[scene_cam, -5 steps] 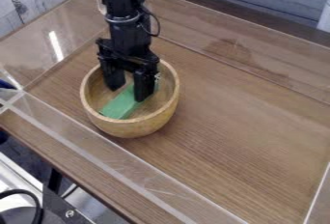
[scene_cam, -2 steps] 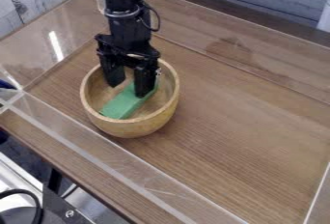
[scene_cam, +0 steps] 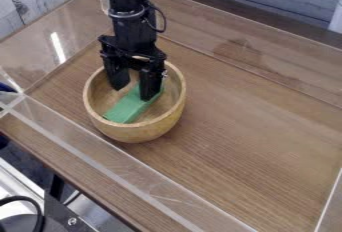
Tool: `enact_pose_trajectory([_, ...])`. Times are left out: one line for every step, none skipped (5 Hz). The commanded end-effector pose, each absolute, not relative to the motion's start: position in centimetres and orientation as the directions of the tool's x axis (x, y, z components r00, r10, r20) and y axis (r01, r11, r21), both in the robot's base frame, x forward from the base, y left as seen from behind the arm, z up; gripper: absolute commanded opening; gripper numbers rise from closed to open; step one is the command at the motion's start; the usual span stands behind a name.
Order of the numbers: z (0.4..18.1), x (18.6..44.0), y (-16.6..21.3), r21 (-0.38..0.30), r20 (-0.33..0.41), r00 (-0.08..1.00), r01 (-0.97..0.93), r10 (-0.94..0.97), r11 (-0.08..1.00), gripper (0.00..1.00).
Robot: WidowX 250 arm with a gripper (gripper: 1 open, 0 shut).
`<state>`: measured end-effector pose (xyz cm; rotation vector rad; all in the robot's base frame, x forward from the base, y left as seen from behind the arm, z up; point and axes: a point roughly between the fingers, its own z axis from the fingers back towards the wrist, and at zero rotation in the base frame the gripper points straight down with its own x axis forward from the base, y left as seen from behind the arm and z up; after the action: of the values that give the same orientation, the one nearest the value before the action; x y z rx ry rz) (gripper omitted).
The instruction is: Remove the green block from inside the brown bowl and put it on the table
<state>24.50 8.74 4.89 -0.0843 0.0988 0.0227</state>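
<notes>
Green block (scene_cam: pixel 128 108) lies in brown bowl (scene_cam: pixel 135 116) on wood-grain table (scene_cam: pixel 247 126); pincer (scene_cam: pixel 135 88) apart.

Wooden brown bowl (scene_cam: pixel 136 114), matte green block (scene_cam: pixel 128 109), wood-grain table (scene_cam: pixel 254 126).

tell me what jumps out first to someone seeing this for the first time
The bright green block catches the eye first, lying inside the brown bowl at the table's left side. Right above it, the black pincer hangs pointing down into the bowl, open, not gripping the block.
</notes>
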Motion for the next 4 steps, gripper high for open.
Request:
enact_pose_trajectory([6.2,25.6,9.0,-0.053,-0.033,0.999,-0.015,0.014,0.998,0.00])
enact_pose_trajectory([6.2,25.5,9.0,-0.053,-0.034,0.999,-0.019,0.017,0.998,0.00])
enact_pose_trajectory([6.8,25.6,8.9,-0.050,-0.030,0.999,-0.022,0.021,0.998,0.00])
enact_pose_trajectory([7.7,25.8,8.7,-0.046,-0.024,0.999,-0.026,0.025,0.999,0.00])
